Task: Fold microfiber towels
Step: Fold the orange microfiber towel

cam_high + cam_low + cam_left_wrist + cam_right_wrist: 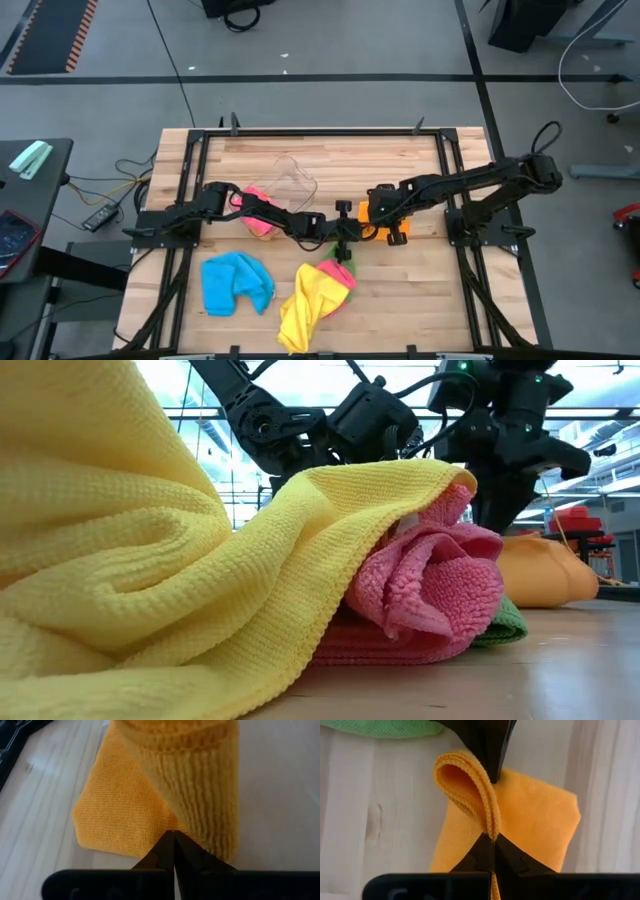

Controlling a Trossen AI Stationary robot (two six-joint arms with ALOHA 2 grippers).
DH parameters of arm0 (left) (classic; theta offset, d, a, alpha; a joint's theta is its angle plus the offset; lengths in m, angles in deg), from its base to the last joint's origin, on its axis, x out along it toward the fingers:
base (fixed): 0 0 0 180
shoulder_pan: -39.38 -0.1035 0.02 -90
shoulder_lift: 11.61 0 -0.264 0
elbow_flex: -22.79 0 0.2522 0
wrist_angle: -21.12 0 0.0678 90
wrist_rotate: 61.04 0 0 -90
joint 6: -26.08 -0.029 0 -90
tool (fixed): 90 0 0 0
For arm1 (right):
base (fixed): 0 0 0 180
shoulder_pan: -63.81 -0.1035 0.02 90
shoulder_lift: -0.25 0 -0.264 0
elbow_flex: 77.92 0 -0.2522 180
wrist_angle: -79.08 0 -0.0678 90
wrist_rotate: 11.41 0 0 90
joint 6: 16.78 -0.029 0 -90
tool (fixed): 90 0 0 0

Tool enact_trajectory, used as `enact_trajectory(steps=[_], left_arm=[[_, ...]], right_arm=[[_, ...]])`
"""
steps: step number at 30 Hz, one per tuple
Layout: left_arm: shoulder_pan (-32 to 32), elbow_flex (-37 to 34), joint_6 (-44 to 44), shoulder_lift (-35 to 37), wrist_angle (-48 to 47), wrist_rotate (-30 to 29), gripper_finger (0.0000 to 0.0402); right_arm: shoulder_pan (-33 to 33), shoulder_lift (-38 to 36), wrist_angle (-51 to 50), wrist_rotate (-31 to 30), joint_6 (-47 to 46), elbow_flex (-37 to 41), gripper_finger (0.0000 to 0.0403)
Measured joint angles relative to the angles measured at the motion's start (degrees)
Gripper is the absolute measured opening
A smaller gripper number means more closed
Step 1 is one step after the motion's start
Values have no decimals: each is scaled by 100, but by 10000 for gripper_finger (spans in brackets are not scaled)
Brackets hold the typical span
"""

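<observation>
An orange towel [393, 234] lies right of the table's middle, partly flat on the wood and partly raised in a loop [465, 785]. My left gripper [173, 840] reaches it from the table's left [350, 234] and is shut on it. My right gripper [492, 839] comes from the right [379, 211] and is shut on it too. A pink towel [260, 212] lies under the left arm. A blue towel [236, 283] lies near the front. Beside it is a heap of yellow [305, 305], pink and green towels. My left gripper pinches the orange towel at an edge [165, 831] where the flat part meets the raised part, slanting down from the table's left. The flat part [120, 815] rests on the table. My own fingers hide how many layers it has. My right gripper pinches the looped part by its hemmed edges [491, 822], several layers together, coming steeply from above. This part is lifted off the table and arches over to the left gripper's fingers [487, 750]. The rest [535, 820] lies flat below.
A clear plastic tub [296, 180] stands behind the left arm near the table's middle. The towel heap [200, 560] fills the front of the low view. Black frame rails [320, 131] run along the table's edges. Bare wood shows at the far right and near right.
</observation>
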Motion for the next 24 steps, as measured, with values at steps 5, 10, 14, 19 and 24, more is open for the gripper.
enact_trajectory(steps=[5,10,14,19,24], left_arm=[[3,-2,75,-6,-13,7,29],[4,-2,74,-6,-17,9,32],[4,-2,75,-6,-27,13,24],[4,-2,90,-6,-63,16,21],[30,1,-30,-6,-76,-11,22]], right_arm=[[431,-4,178,-47,682,54,10],[971,-4,509,-45,1066,97,10],[1283,93,582,226,1185,103,10],[1353,485,746,424,1187,223,10],[1165,758,853,374,1234,228,10]])
